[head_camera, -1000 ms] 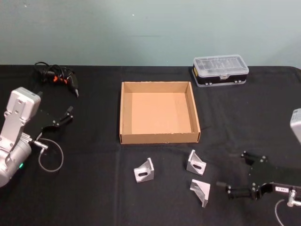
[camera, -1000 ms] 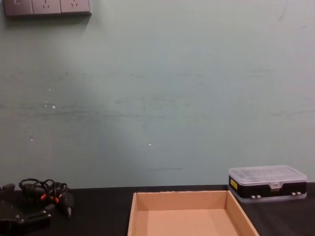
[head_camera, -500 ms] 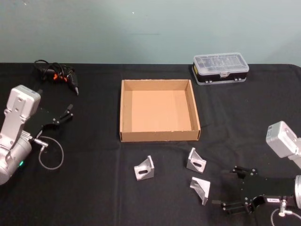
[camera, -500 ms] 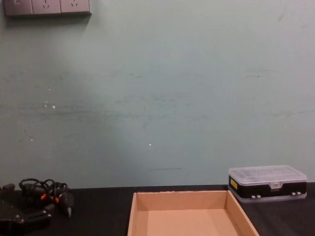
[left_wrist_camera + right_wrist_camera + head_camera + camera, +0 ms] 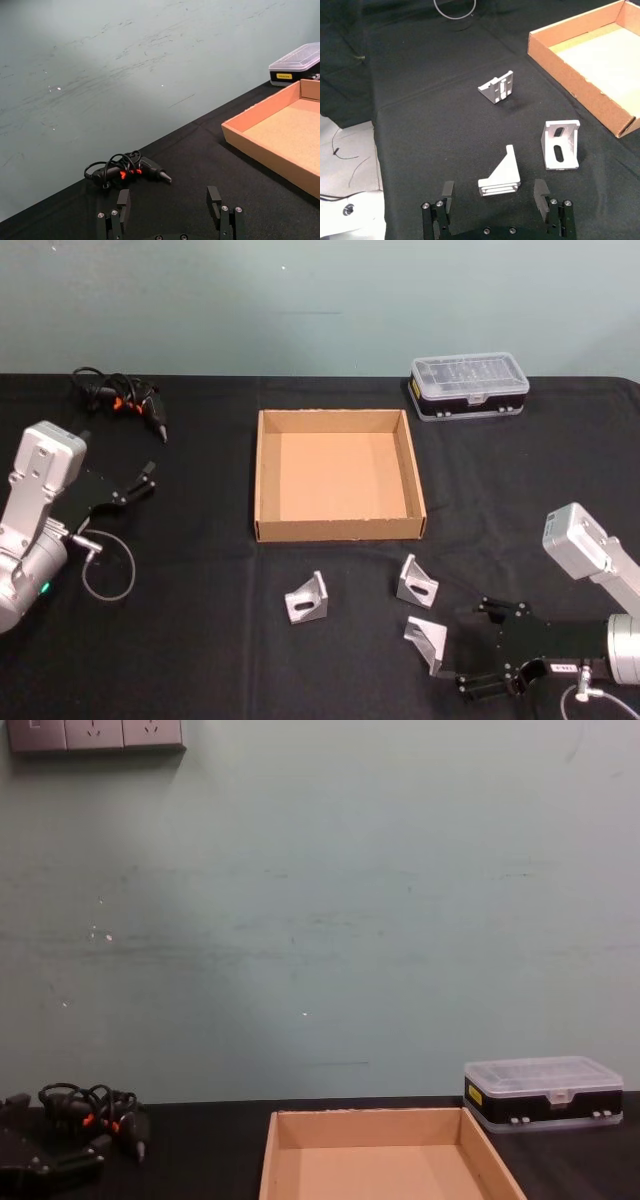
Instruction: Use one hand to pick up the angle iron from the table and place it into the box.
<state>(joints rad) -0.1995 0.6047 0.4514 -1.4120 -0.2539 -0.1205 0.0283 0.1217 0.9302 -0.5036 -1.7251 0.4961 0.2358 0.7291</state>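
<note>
Found the right gripper (image 5: 470, 646) low over the near right of the worktop (image 5: 200, 640), fingers spread wide and empty, the nearest angle iron (image 5: 428, 643) just beside them. Saw two more angle irons (image 5: 308, 600) (image 5: 417, 582) lying beyond, before the box (image 5: 340, 530). Noted the left gripper (image 5: 145, 480) parked at the left, fingers apart, holding nothing.
</note>
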